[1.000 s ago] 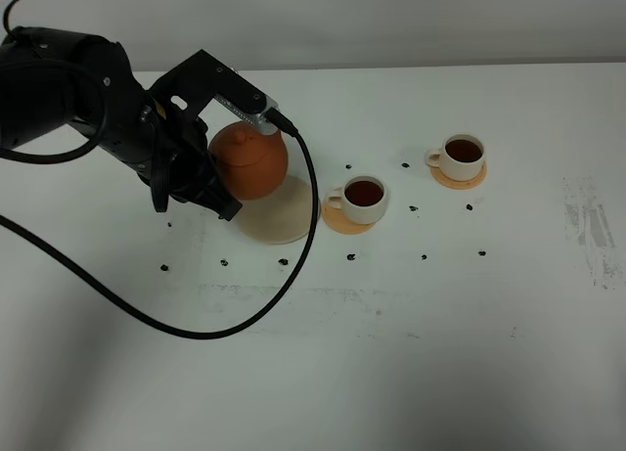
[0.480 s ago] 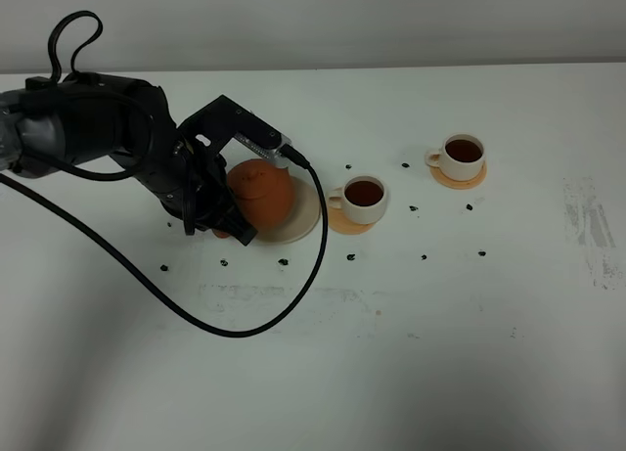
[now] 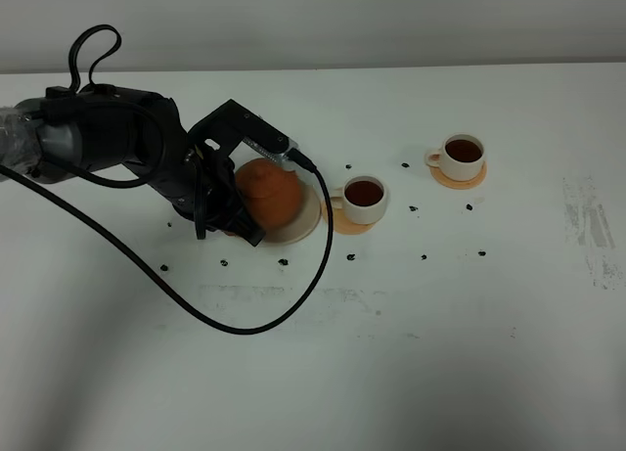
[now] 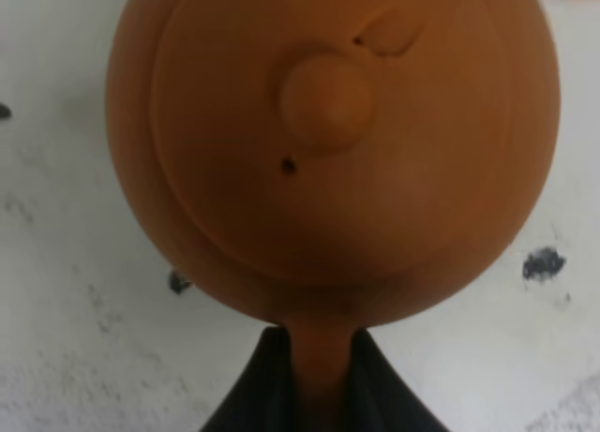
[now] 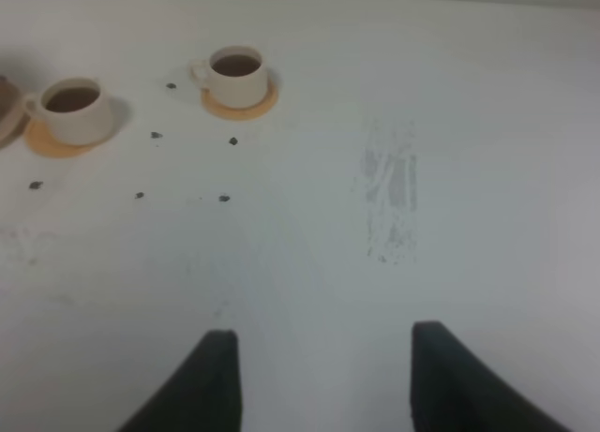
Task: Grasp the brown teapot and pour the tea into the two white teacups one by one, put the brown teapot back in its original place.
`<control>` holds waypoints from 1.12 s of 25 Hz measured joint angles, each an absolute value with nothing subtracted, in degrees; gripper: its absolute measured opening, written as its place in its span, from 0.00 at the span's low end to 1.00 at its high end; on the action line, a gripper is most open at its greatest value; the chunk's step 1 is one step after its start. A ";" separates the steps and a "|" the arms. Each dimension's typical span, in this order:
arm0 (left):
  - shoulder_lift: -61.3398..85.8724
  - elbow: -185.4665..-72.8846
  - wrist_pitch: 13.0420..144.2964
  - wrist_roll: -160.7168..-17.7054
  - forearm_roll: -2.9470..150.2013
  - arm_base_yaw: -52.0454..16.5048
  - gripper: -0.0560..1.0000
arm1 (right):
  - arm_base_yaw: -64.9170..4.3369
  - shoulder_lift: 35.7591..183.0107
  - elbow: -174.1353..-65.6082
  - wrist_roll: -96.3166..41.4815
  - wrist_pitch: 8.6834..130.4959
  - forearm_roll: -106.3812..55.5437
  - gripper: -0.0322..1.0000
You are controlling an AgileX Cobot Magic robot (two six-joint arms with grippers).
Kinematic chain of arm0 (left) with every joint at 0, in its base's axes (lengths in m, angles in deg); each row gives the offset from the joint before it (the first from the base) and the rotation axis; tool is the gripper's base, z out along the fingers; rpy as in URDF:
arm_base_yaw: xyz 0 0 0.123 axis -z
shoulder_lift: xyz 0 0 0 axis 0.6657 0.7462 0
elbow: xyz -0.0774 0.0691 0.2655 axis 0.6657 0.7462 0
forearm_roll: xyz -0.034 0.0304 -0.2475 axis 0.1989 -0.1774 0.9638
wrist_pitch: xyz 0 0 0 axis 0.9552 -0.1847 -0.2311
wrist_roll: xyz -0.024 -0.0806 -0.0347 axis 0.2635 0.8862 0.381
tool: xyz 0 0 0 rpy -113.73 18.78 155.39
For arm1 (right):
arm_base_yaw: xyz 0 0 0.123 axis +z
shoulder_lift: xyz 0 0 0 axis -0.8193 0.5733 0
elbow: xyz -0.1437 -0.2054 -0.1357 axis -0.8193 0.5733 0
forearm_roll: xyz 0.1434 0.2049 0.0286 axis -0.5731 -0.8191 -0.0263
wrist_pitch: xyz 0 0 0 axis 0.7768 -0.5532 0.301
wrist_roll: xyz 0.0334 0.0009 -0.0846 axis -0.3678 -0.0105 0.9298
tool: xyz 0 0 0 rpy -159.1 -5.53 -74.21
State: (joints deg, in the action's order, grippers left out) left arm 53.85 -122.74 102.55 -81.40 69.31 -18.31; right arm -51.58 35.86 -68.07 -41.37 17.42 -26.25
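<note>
The brown teapot [image 3: 271, 193] stands upright over the pale saucer, its original place [image 3: 307, 219], left of centre; I cannot tell whether it rests on it. My left gripper [image 3: 238, 216] is shut on the teapot's handle [image 4: 323, 362] from the left. In the left wrist view the lid knob [image 4: 326, 104] faces the camera. The two white teacups hold dark tea on orange coasters: one [image 3: 365, 199] beside the saucer, the other [image 3: 462, 156] farther right. The right wrist view also shows both cups [image 5: 77, 109] [image 5: 236, 74]. My right gripper [image 5: 323, 380] is open above bare table.
Small dark specks [image 3: 425, 256] lie scattered over the white table [image 3: 440, 353] around the cups and saucer. The left arm's black cable [image 3: 245, 326] loops across the table in front. A grey scuff [image 3: 592, 226] marks the table's right side.
The left arm has come down and lowered the teapot from above the saucer's left edge onto or just over the saucer. The cups have not moved.
</note>
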 joint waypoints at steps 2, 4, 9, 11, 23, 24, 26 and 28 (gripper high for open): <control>53.84 -122.74 102.55 -81.48 69.31 -18.31 0.16 | -51.58 35.86 -68.07 -41.37 17.42 -26.25 0.45; 53.84 -122.74 102.92 -81.80 69.31 -18.31 0.17 | -51.58 35.86 -68.07 -41.37 17.42 -26.25 0.45; 53.84 -122.74 103.14 -82.02 69.49 -18.31 0.34 | -51.58 35.86 -68.07 -41.37 17.42 -26.25 0.45; 53.84 -122.74 103.20 -82.02 69.49 -18.31 0.41 | -51.58 35.86 -68.07 -41.37 17.42 -26.25 0.45; 36.49 -118.06 106.51 -82.06 69.56 -19.71 0.47 | -51.58 35.86 -68.07 -41.37 17.42 -26.25 0.45; 33.87 -116.58 106.35 -82.06 69.56 -20.48 0.47 | -51.58 35.86 -68.07 -41.37 17.42 -26.25 0.45; 28.84 -113.88 106.09 -82.06 69.56 -22.26 0.47 | -51.58 35.86 -68.07 -41.37 17.42 -26.25 0.45; 23.00 -111.30 106.09 -82.08 69.56 -24.49 0.47 | -51.58 35.86 -68.07 -41.37 17.42 -26.25 0.45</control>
State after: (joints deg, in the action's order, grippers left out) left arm 23.00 -111.30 106.09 -82.08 69.56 -24.49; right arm -51.58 35.86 -68.07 -41.37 17.42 -26.25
